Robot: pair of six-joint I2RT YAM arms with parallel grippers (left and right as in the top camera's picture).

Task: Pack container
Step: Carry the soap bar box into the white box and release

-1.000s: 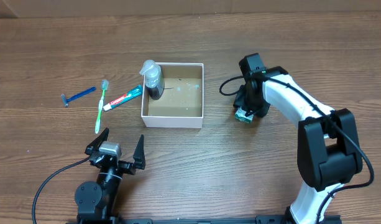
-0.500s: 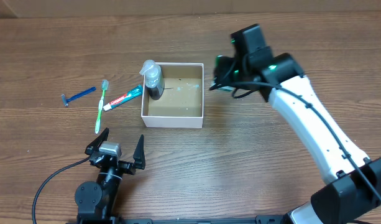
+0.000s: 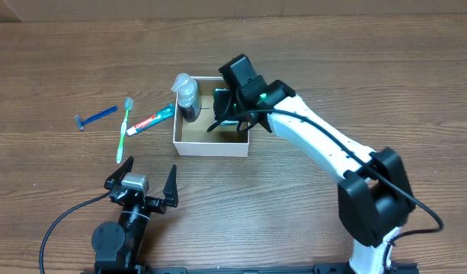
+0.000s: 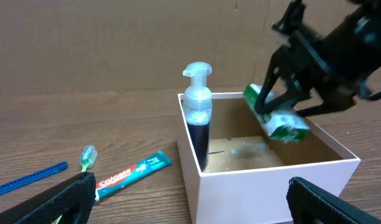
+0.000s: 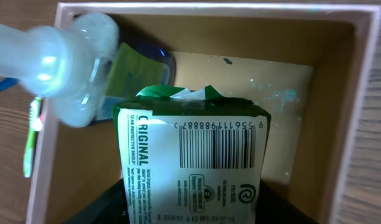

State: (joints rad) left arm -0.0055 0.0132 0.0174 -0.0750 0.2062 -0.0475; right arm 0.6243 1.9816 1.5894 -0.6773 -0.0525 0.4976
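The container is a square white cardboard box with a brown floor; it also shows in the left wrist view and the right wrist view. A pump bottle with dark liquid stands in its back left corner. My right gripper is shut on a green-and-white packet and holds it above the box's inside; the packet shows in the left wrist view too. My left gripper is open and empty near the front edge, short of the box.
A Colgate toothpaste tube, a green toothbrush and a blue razor lie on the wooden table left of the box. The right arm reaches across from the right.
My right gripper lifted the packet from the table right of the box and carried it left, to above the box's inside. The left arm has not moved.
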